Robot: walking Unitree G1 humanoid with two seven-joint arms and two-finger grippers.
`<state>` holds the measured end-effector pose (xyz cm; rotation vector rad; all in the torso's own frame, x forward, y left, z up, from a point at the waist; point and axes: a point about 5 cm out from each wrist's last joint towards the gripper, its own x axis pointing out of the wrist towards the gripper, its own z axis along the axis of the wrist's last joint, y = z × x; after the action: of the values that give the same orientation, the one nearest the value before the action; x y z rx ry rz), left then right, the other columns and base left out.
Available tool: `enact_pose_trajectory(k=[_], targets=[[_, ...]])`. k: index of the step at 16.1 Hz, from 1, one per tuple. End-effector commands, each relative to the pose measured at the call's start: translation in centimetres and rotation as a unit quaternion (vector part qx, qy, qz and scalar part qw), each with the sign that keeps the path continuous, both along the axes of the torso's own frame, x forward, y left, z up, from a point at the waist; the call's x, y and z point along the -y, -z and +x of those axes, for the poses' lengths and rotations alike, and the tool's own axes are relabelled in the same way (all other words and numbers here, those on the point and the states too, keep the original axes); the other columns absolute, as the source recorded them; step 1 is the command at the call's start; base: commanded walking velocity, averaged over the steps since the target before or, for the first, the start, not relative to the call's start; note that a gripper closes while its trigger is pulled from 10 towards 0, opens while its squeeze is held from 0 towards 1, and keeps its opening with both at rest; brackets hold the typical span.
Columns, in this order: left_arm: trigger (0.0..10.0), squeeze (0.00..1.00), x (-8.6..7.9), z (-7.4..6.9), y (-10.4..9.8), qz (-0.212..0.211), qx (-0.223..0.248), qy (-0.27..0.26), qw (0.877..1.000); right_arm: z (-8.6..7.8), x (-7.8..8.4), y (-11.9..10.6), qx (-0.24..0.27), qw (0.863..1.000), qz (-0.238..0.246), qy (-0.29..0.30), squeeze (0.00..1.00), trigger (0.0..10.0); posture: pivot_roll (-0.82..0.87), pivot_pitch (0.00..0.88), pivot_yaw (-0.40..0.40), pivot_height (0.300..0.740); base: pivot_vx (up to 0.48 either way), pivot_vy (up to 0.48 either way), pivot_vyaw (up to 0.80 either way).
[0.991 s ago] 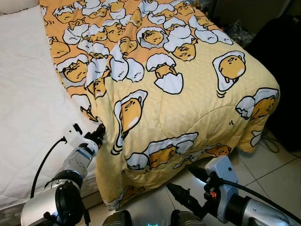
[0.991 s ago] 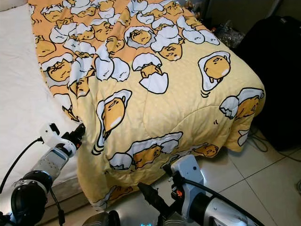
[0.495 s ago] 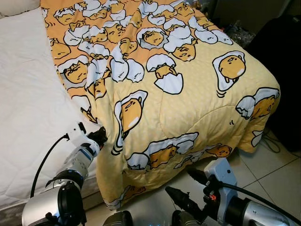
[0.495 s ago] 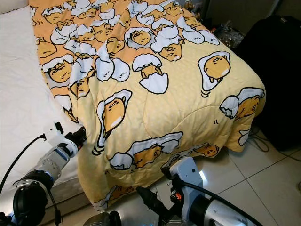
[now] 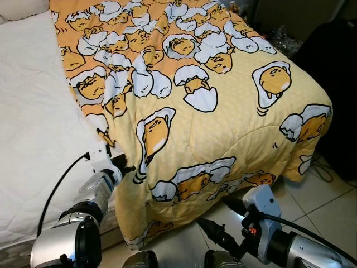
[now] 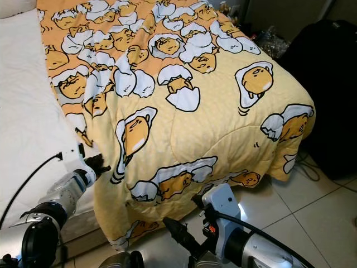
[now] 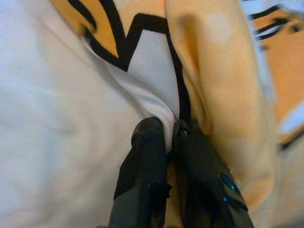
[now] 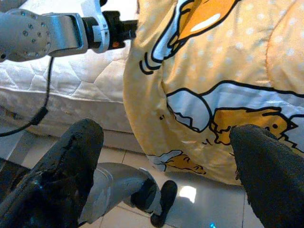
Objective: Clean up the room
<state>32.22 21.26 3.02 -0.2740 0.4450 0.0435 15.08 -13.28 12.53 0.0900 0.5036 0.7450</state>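
**Left gripper pinched on the quilt's side edge, with bare bed beyond it**

The left gripper (image 7: pixel 164 130) has its two black fingers pressed together on a fold of the yellow egg-print quilt (image 5: pixel 212 95), right at the hem where the fabric meets the white mattress (image 5: pixel 33 128). Seen from the head, that gripper (image 5: pixel 124 167) sits at the quilt's near side edge, just above where the cloth spills over the foot of the bed. From the grip, the bulk of the quilt lies to the robot's right and away from it, its long axis running up the bed towards the head end. To the gripper's left the mattress is bare.

The right gripper (image 8: pixel 166 156) hangs low in front of the drooping quilt corner, its fingers spread wide and holding nothing; it is close to the cloth but apart from it, above the tiled floor (image 5: pixel 323 195).

The left arm is the one already on the fabric, so any spreading pull would likely run leftward across the bare mattress, where there is open room. The hanging part by the foot of the bed looks heavy and bunched; it may drag or slip from a thin pinch. A dark bag (image 5: pixel 334 61) stands beyond the quilt's far right corner, well apart from both grippers.
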Motion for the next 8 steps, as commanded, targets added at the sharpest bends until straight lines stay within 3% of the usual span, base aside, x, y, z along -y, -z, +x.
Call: enact_pose_trajectory(k=[1,5,8], targets=[[0.0,0.0,-1.0,-0.1,-0.2,0.046,0.0,-0.017,0.999,0.1,0.1,0.2,-0.001,1.0,-0.002,0.008,0.0,10.0,-0.28,0.124,0.088,0.74,0.0,0.0,0.0],[0.0,0.0,-3.5,1.2,-3.4,0.111,0.08,-0.086,0.987,0.1,0.2,0.6,-0.001,1.0,-0.001,0.027,0.0,10.0,-0.26,0.123,0.104,0.74,0.0,0.0,0.0],[0.0,0.0,-4.8,0.6,-3.4,0.142,0.079,-0.104,0.981,0.0,0.0,0.7,-0.001,1.0,0.002,0.03,0.0,10.0,-0.26,0.124,0.106,0.74,0.0,0.0,0.0]])
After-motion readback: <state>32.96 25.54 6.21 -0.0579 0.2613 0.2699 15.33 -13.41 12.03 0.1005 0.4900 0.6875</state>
